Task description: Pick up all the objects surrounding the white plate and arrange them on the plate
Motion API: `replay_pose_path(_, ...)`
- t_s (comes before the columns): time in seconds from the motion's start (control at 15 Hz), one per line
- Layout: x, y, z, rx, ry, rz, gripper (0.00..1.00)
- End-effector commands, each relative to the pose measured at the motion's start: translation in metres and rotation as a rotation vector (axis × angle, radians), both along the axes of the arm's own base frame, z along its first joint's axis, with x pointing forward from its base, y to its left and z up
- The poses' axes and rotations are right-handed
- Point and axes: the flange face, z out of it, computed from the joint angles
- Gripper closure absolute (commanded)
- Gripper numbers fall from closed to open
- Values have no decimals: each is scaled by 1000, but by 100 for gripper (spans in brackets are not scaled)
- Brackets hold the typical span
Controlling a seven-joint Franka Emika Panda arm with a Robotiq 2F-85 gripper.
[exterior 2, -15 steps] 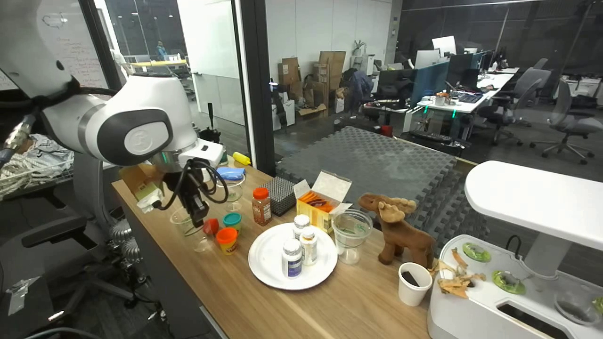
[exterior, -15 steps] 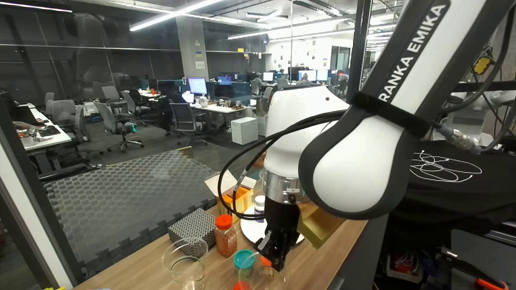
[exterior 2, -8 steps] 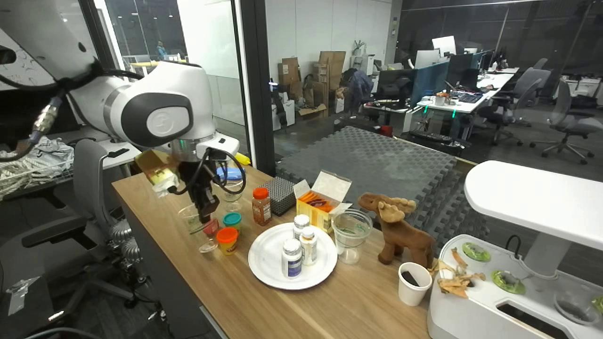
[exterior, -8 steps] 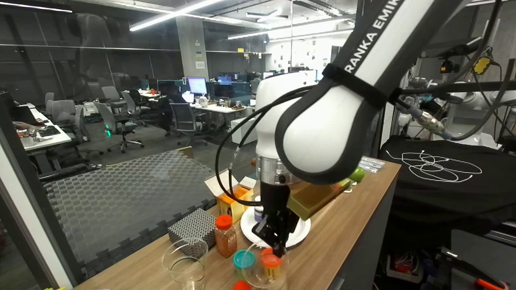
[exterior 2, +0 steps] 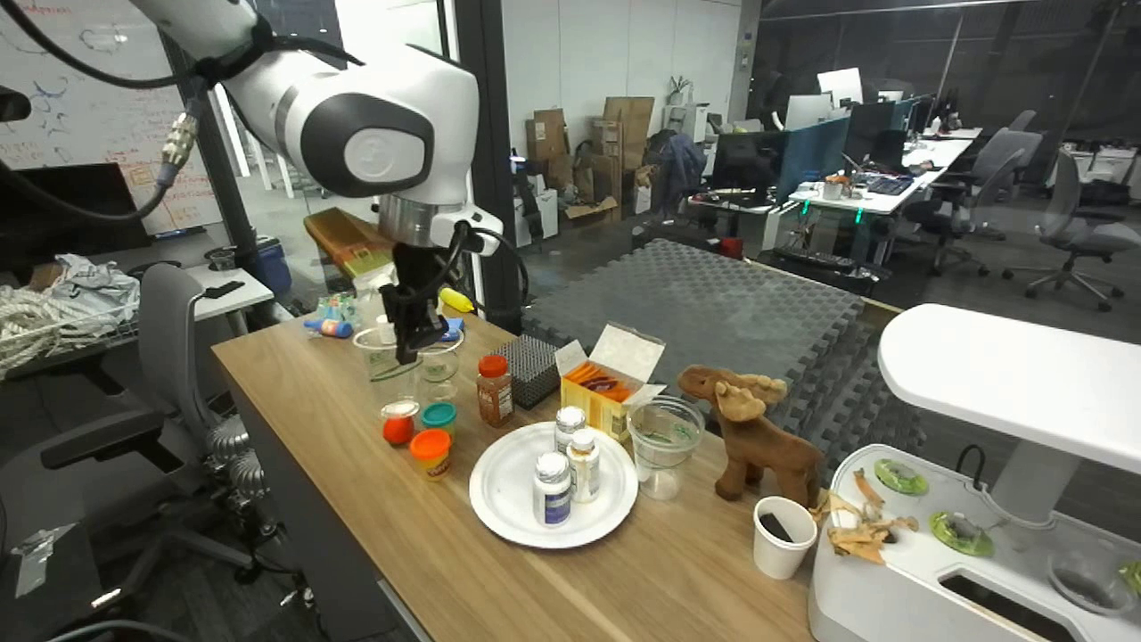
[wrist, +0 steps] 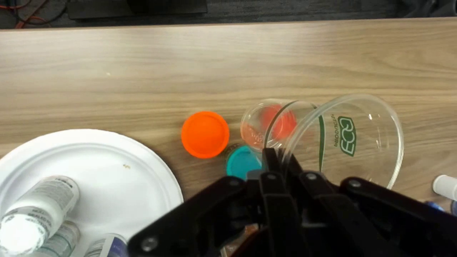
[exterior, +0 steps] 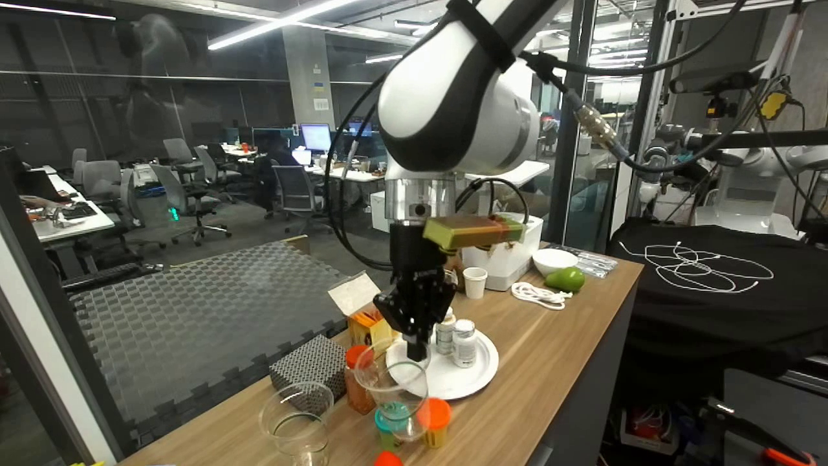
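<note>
Toward the left corner of the tabletop [exterior 2: 642, 571], in an exterior view, the tool [exterior 2: 407, 355] is closed on the rim of a clear cup [exterior 2: 386, 376], which hangs tilted. Over the last second it has risen, bringing the cup up from low over the tabletop. Below the cup's base sits a red round object [exterior 2: 398, 432]; whether they touch I cannot tell. Just right, in from the near edge, stand the orange-lidded tub [exterior 2: 431, 453] and the teal-lidded tub [exterior 2: 439, 419]. Further right, nearer the far edge, the red-capped bottle [exterior 2: 496, 392] stands beside a grey block [exterior 2: 532, 370]. Next comes the white plate [exterior 2: 501, 492], with three white bottles [exterior 2: 553, 492] upright on it and a bare stretch toward the tubs. Behind its right side, toward the far edge, is an open carton [exterior 2: 590, 412]. The lift should give room to carry the cup above the tubs, though whether to the plate or aside is unclear; by my reading, both tubs and the red-capped bottle remain to be placed
</note>
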Motion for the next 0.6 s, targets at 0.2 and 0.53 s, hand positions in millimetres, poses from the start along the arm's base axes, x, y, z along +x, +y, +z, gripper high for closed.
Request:
replay_pose_path(0.2,43,22,46,119,0,18,99)
replay_pose_path(0.53,61,42,48,164,-11,10,99)
